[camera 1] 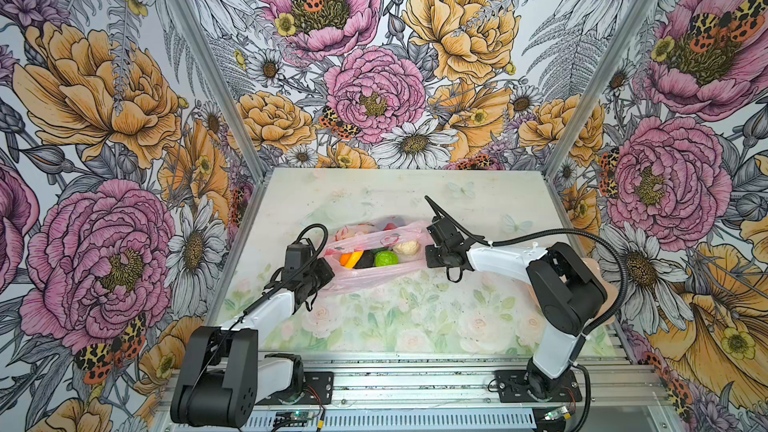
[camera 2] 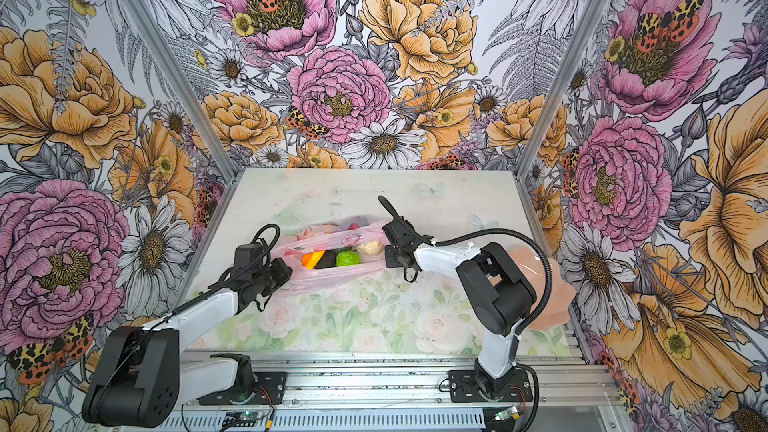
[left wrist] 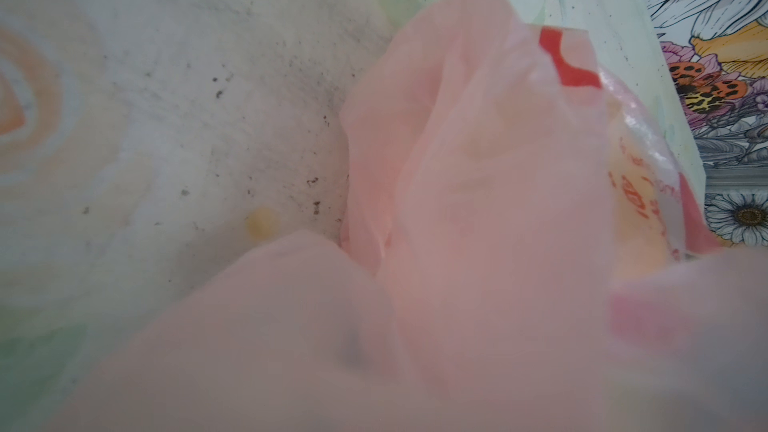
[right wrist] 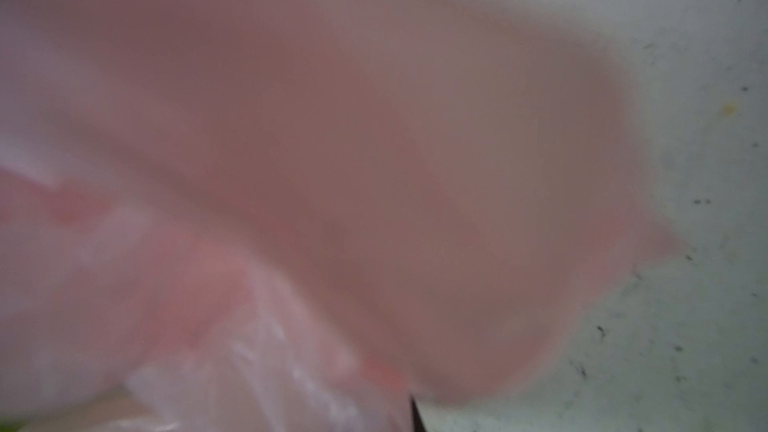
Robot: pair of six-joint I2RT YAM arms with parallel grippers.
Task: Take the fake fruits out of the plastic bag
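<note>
**Item: plastic bag** point(camera 1: 374, 279). Pink, thin and crinkled, it lies at the centre of the table point(camera 1: 374, 338) in both top views, its mouth facing up and drawn into a long slit.

**Contents: fruits** point(camera 1: 365, 260), all inside the bag. We count a green fruit point(camera 1: 386, 258), an orange fruit point(camera 1: 345, 258), a dark one and a cream fruit point(camera 1: 406, 248). Others show only as shapes through the film higher in the frame.

**Left gripper** point(camera 1: 331, 266). At the bag's left end, jaws closed, and we judge them pinched on the film — its wrist view is filled with pink plastic.

**Right gripper** point(camera 1: 427, 254). At the bag's right end, closed likewise, apparently on the rim there.

**Step in hand, as we read it:** holding the mouth open. To do it well we would draw the two ends apart evenly and low, taut but not tearing, and release only one gripper to reach in.

**Pose:** both forearms reach in from the lower corners, with the grippers pointing toward each other across the bag.
</note>
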